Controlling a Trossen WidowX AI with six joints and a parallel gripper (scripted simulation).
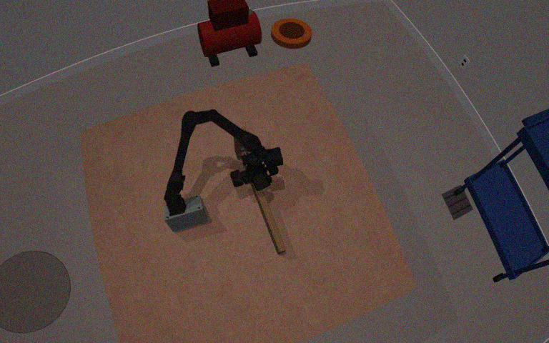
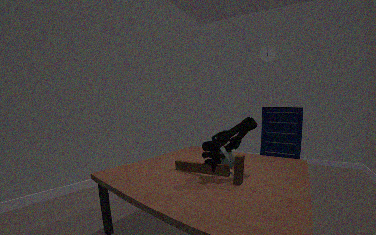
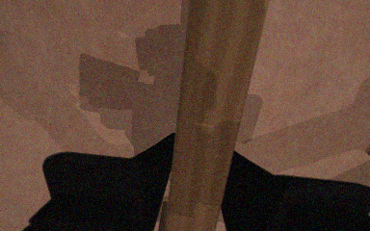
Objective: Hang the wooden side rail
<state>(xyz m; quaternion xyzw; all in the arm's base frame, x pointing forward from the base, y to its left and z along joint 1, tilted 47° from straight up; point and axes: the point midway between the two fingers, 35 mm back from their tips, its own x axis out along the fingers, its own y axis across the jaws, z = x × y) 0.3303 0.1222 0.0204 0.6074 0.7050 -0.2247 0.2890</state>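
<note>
Counter point(image 1: 332, 250) point(image 2: 194, 188): carries all the work. Rail point(image 1: 271, 226) point(image 2: 191, 167) point(image 3: 212, 96): top view, runs from the hand point(image 1: 256, 171) point(image 2: 213, 166) point(image 3: 193, 140) toward 5 o'clock; hand is closed on it, near the post end. Post point(image 1: 238, 147) point(image 2: 238, 169): upright, at 11 o'clock of the hand. Exterior view shows a narrow gap, rail to post. Done: grasp, rough line-up. Left, by my estimate: seat hooks, release, withdraw. Pins not visible.
</note>
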